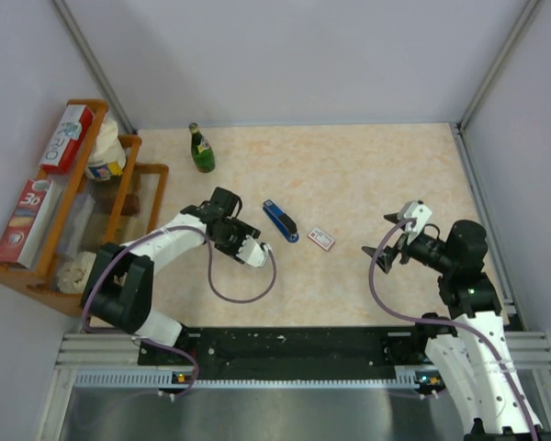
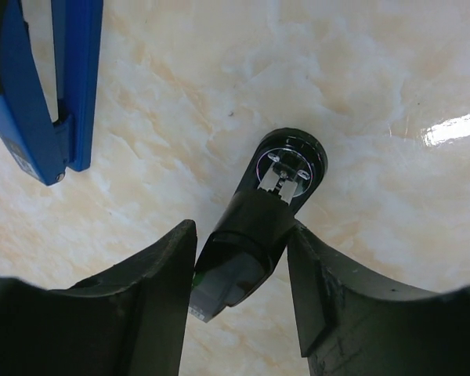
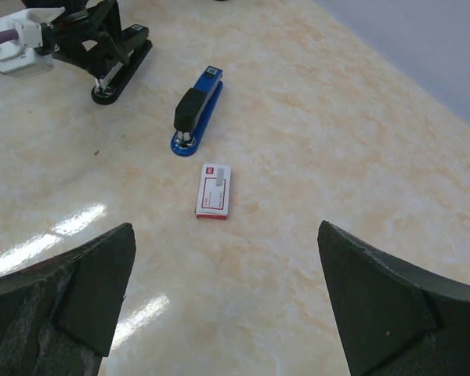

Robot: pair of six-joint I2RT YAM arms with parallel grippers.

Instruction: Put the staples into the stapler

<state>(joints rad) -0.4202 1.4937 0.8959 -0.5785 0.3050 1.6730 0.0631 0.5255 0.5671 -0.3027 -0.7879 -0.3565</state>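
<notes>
The staples (image 1: 321,239) are a small white box with a red label, lying flat mid-table, also in the right wrist view (image 3: 214,190). A blue stapler (image 1: 280,221) (image 3: 196,110) (image 2: 47,94) lies just left of the box. Further left is a black stapler (image 3: 121,66) (image 2: 258,223), and my left gripper (image 1: 230,225) (image 2: 241,227) is closing with its fingers on either side of it. My right gripper (image 1: 390,237) (image 3: 225,235) hangs wide open to the right of the box with nothing between its fingers.
A green bottle (image 1: 201,150) stands at the back left. A wooden rack (image 1: 129,207) with boxes and packets fills the left edge. Grey walls close in the table on three sides. A metal rail (image 1: 294,367) runs along the near edge.
</notes>
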